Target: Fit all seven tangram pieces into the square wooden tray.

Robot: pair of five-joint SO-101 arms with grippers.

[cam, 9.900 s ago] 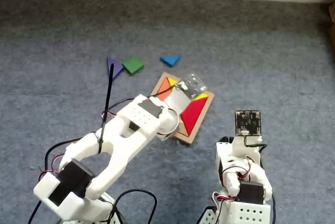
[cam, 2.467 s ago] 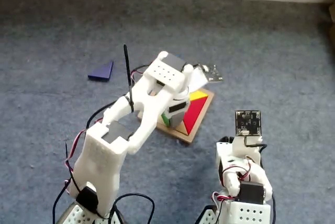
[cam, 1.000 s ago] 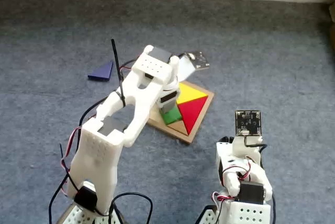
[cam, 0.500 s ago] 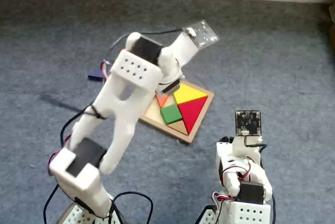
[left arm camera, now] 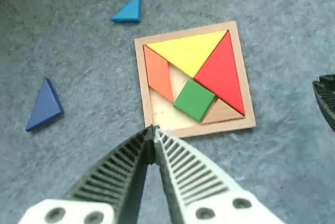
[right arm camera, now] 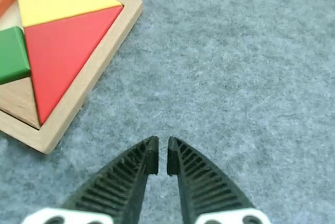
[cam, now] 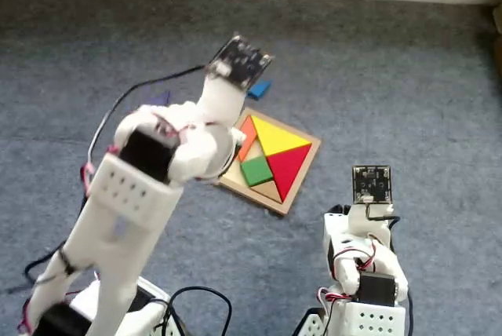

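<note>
1. Left gripper (left arm camera: 152, 132): its fingers are pressed tip to tip with nothing between them. It hangs above the carpet at the edge of the square wooden tray (cam: 303, 177).
2. Right gripper (right arm camera: 158, 156): I see only a thin slit between its fingers, and it is empty too. Its arm sits at about 4 o'clock from the tray in the high view, with the tips over bare carpet near the tray's corner.
3. Five pieces lie in the tray: yellow triangle (cam: 278, 136) at 12 o'clock, red triangle (cam: 290, 167) at 3, green square (cam: 256, 171) near the middle, orange parallelogram (cam: 247, 133) at 10, and a plain wood-coloured triangle (cam: 271, 189) at 6.
4. A strip of bare tray floor shows beside the orange parallelogram and the green square (clearest from the left wrist).
5. Two pieces lie on the carpet: the light blue triangle (cam: 259, 89) at roughly 12 o'clock from the tray, and the dark blue triangle (left arm camera: 44, 106) well apart toward 10 o'clock.
</note>
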